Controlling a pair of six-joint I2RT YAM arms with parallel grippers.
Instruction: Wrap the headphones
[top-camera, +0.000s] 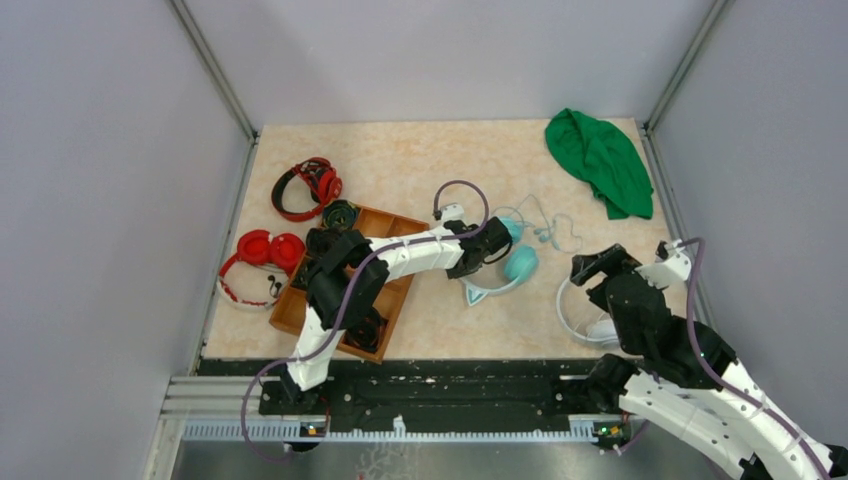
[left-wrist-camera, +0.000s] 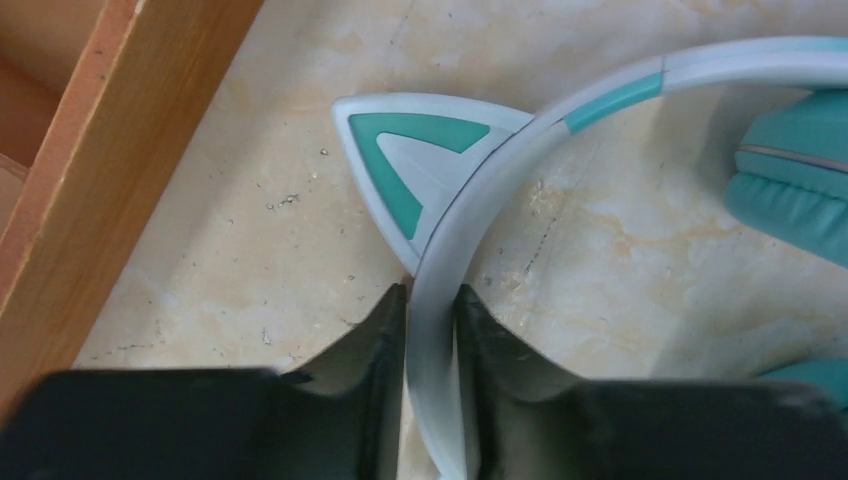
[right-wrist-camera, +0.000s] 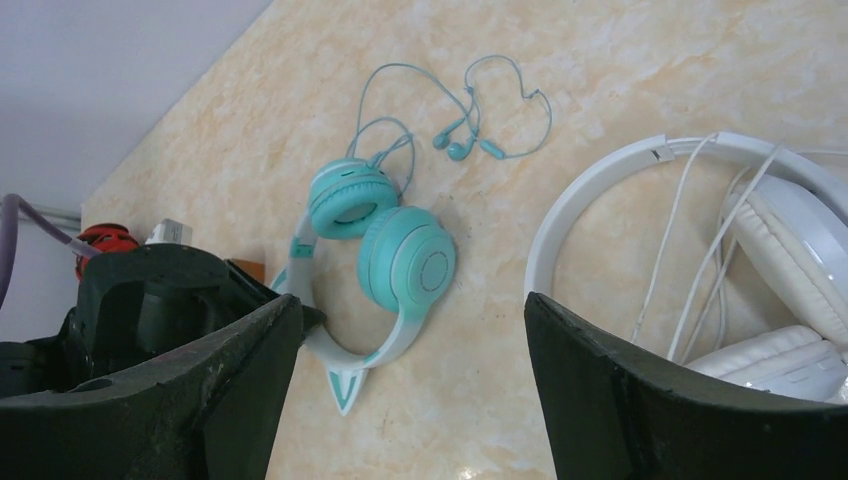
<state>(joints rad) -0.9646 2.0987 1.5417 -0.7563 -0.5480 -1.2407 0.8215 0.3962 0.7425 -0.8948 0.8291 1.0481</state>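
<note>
The teal headphones (top-camera: 518, 262) lie on the table mid-right, cups together, with the pale cat-ear headband curving toward the near side. My left gripper (top-camera: 478, 252) is shut on the headband (left-wrist-camera: 440, 260), just below one cat ear (left-wrist-camera: 410, 150); a finger presses each side of the band. The thin teal cable (top-camera: 545, 228) lies loose in loops beyond the cups. In the right wrist view the headphones (right-wrist-camera: 400, 255) and cable (right-wrist-camera: 450, 110) lie ahead. My right gripper (right-wrist-camera: 410, 303) is open and empty, to the right of the headphones (top-camera: 592, 268).
White headphones (top-camera: 585, 315) with a white cable lie under my right gripper and show in the right wrist view (right-wrist-camera: 780, 240). A wooden tray (top-camera: 400, 220) with dark items sits left. Two red headphones (top-camera: 310, 187) (top-camera: 260, 260) lie far left. A green cloth (top-camera: 600, 160) lies back right.
</note>
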